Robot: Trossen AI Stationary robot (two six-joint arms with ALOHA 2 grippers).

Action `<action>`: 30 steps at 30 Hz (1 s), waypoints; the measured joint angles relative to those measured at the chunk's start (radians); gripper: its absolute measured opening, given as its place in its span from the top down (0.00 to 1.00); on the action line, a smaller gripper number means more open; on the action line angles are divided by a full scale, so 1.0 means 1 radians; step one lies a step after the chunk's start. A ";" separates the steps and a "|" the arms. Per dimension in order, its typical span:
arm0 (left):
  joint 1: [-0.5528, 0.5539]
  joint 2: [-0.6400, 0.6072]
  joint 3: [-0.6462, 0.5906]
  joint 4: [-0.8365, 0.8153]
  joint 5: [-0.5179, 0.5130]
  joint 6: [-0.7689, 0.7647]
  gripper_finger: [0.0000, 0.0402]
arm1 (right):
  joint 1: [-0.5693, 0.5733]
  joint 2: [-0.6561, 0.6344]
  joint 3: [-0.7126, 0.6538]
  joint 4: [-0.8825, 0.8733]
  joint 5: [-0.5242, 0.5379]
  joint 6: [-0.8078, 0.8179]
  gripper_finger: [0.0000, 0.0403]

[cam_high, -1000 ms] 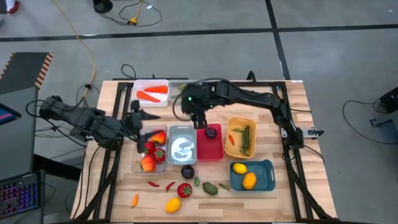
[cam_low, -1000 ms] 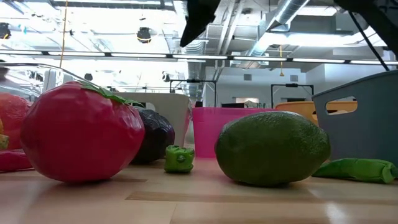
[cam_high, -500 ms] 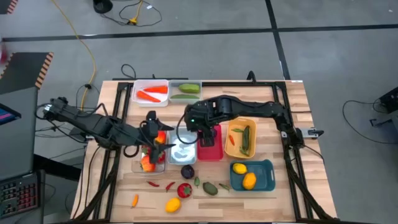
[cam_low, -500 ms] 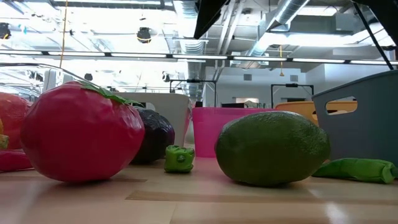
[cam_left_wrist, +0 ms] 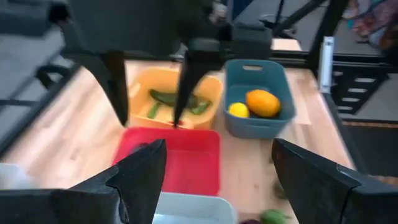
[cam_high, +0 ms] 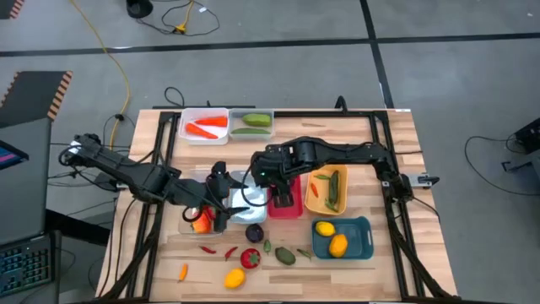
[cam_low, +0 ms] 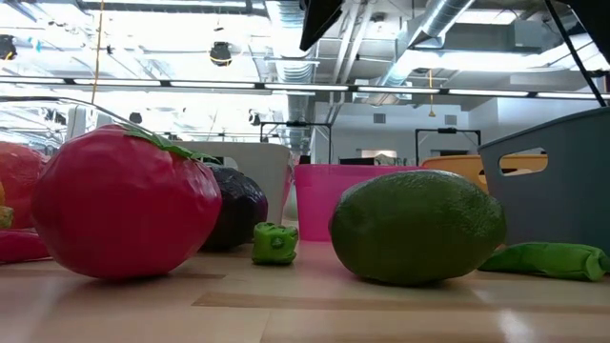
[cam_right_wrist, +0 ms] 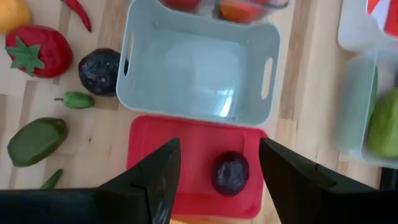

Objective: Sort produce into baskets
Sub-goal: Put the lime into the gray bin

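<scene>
My left gripper point(cam_high: 234, 203) hangs open and empty over the silver-grey bin point(cam_high: 250, 192), next to the clear bin point(cam_high: 196, 221) of red and orange produce. My right gripper point(cam_right_wrist: 219, 146) is open and empty above the red bin point(cam_right_wrist: 180, 149), which holds one purple plum point(cam_right_wrist: 231, 173). On the table near the front lie another purple plum point(cam_right_wrist: 99, 70), a red tomato point(cam_right_wrist: 34, 50), a small green pepper point(cam_right_wrist: 78, 99) and a green avocado-like fruit point(cam_right_wrist: 36, 140).
A yellow bin point(cam_high: 327, 187) holds green pods and a teal bin point(cam_high: 342, 238) holds a lemon and an orange fruit. A white bin with carrots point(cam_high: 205, 127) and a clear bin with green produce point(cam_high: 251, 122) stand at the far edge. Chilies point(cam_high: 207, 249) and a yellow fruit point(cam_high: 234, 277) lie at the front.
My left gripper has gone toward the table's right and near edges, past the clear bin to the silver-grey bin. My right gripper has gone toward the near edge, from the far end of the red bin to over its middle.
</scene>
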 joint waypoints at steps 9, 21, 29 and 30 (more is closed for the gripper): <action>-0.052 0.051 0.003 -0.029 0.116 -0.100 0.30 | 0.027 0.000 0.000 -0.103 -0.004 0.112 0.39; -0.205 0.228 0.000 -0.024 0.123 -0.089 0.30 | 0.148 0.000 0.000 -0.147 -0.004 0.234 0.39; -0.231 0.312 0.000 -0.027 0.104 -0.089 0.30 | 0.262 0.000 -0.016 -0.147 0.084 0.326 0.39; -0.231 0.316 0.000 -0.029 0.104 -0.089 0.30 | 0.276 0.000 -0.024 -0.151 0.104 0.344 0.39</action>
